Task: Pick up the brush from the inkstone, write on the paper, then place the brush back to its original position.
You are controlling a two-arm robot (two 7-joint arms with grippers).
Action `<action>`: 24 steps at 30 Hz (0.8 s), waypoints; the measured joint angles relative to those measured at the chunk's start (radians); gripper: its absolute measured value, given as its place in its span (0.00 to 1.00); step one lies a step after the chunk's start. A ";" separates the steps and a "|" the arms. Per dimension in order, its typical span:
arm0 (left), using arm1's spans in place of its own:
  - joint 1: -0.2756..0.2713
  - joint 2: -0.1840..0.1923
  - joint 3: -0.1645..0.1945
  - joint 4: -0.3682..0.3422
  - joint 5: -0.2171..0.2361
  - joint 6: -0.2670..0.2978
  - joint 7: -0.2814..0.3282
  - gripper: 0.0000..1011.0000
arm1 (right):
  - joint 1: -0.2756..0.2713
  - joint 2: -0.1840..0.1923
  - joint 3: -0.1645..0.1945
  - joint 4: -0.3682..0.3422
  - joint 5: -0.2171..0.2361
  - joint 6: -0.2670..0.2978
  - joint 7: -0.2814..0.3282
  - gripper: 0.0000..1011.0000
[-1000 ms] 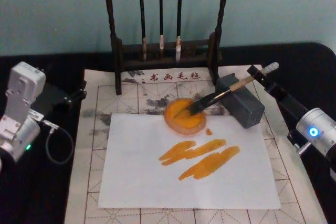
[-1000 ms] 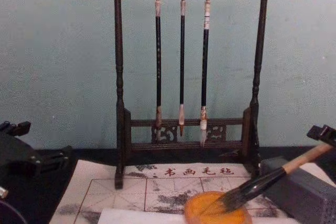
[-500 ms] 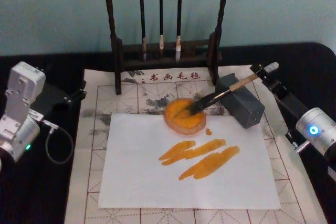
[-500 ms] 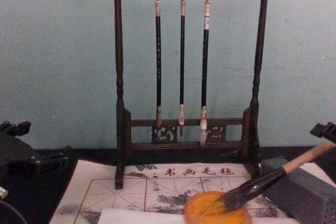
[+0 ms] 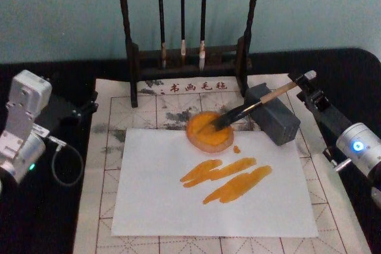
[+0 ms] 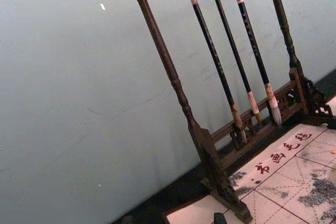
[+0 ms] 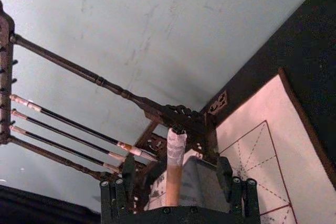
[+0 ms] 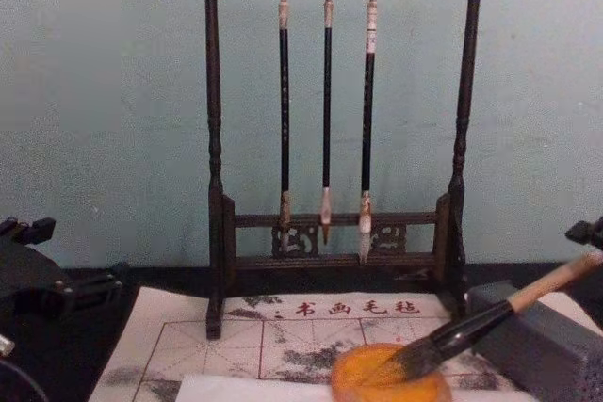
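Left gripper [image 5: 83, 108] sits parked at the left edge of the desk [image 5: 53, 218] — wide open. The paper [image 5: 178, 206] lies mid-desk, bearing orange strokes [image 5: 229, 179]. At its far edge the inkstone [image 5: 208, 137] holds the bristles of the brush [image 5: 257, 103]; the handle leans on a grey block [image 5: 280, 123]. Right gripper [image 5: 308, 89] — jaws wide — flanks the handle's capped end without touching.
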 joint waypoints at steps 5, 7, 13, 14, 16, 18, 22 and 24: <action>0.000 0.000 0.000 0.000 0.000 0.000 0.000 0.99 | 0.008 0.000 -0.004 0.009 0.022 0.004 0.004 0.99; 0.000 0.000 0.000 0.000 0.000 0.000 0.000 0.99 | 0.013 0.000 -0.009 0.015 0.034 0.006 0.005 0.99; 0.000 0.000 0.000 0.000 0.000 0.000 0.000 0.99 | 0.023 0.001 -0.019 0.024 0.054 0.013 0.004 0.99; 0.000 0.000 0.000 0.000 0.000 0.000 0.000 0.99 | 0.023 0.002 -0.020 0.025 0.055 0.014 0.004 0.99; 0.000 0.000 0.000 0.000 0.000 0.000 0.000 0.99 | 0.023 0.002 -0.020 0.025 0.055 0.014 0.004 0.99; 0.000 0.000 0.000 0.000 0.000 0.000 0.000 0.99 | 0.023 0.002 -0.019 0.025 0.055 0.014 0.004 0.99; 0.000 0.000 0.000 0.000 0.000 0.000 0.000 0.99 | 0.023 0.002 -0.019 0.024 0.053 0.014 0.004 0.99; 0.000 0.000 0.000 0.000 0.000 0.000 0.000 0.99 | 0.022 0.001 -0.019 0.023 0.053 0.014 0.004 0.99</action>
